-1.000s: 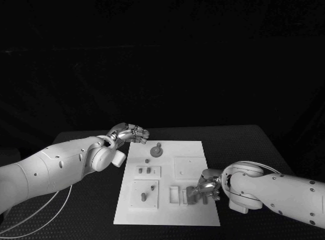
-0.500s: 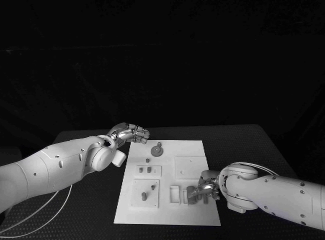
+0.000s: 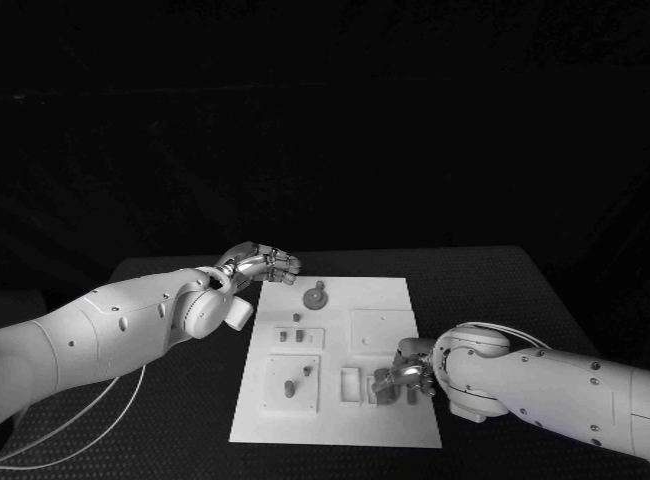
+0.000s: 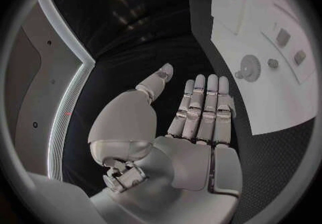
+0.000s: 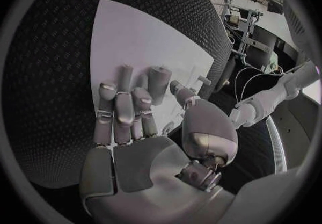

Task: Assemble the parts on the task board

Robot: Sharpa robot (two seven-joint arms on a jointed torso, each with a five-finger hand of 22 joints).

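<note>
Left hand [image 3: 262, 264] hovers just off the far left corner of the task board [image 3: 390, 420], over the black table [image 3: 167, 420]. In its wrist view the hand [image 4: 181, 132] has fingers straight and pressed side by side, thumb set apart, nothing in the palm.

Task board lies flat in the middle of the table. Landmark for all places below: the round gear-like part [image 3: 315, 298], which sits near the board's far edge. Same part appears in the left wrist view [image 4: 250, 66], with a small peg [image 4: 273, 63] just beside it.

Nearer the robot than the gear part, on the left half of the board, a raised oblong block [image 3: 298, 342] carries two small parts; nearer still, a larger block [image 3: 291, 385] carries two more. Whether these sit in sockets or lie loose I cannot tell.

To the right of the gear part and nearer the robot, a flat plate with two holes.

Right hand [image 3: 407, 377] rests low on the board, well to the near right of the gear part, beside two upright slots [image 3: 350, 388]. Its fingers cover whatever lies beneath them. In its wrist view the hand [image 5: 144, 127] has fingers curled down against the board; I cannot tell whether it holds a part.
</note>
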